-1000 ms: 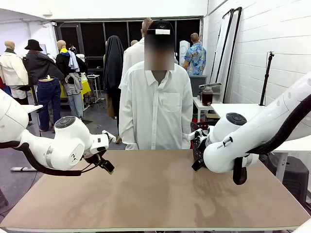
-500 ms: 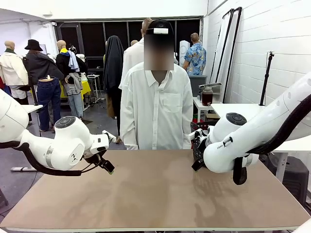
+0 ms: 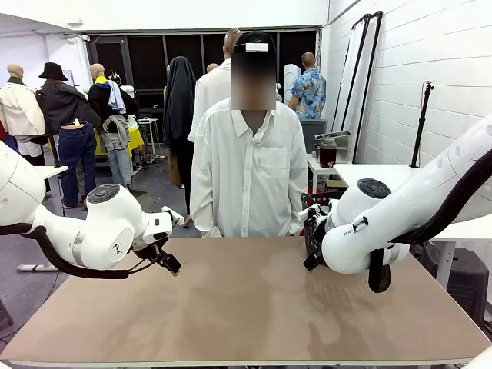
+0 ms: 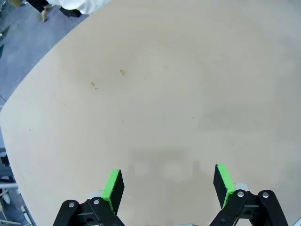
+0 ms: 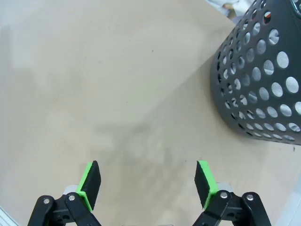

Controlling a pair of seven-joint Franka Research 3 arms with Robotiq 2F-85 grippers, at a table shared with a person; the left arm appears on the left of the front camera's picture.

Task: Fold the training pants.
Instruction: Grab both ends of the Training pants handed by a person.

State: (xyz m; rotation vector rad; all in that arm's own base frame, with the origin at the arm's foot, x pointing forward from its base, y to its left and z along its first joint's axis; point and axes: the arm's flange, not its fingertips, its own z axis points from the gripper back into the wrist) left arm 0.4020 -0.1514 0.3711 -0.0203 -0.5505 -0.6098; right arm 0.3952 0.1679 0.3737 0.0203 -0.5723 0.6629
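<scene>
The black left gripper (image 3: 174,266) with green pads hangs over the flat light-brown table (image 3: 246,307), jaws wide apart and empty. A person in a white shirt (image 3: 247,177) stands at the far edge. The right gripper (image 5: 148,180) is also spread and empty, near a dark grey perforated plastic basket (image 5: 263,80).

The left gripper (image 4: 167,186) hangs over the tan desk (image 4: 188,70) with its two fingers wide apart. Its green pads (image 4: 113,187) stick up from the bottom edge. A few tiny marks (image 4: 122,72) sit on the desk. Past the desk's round edge lies the grey floor (image 4: 19,61) (with a bit of white cloth (image 4: 82,5) at the very top).
</scene>
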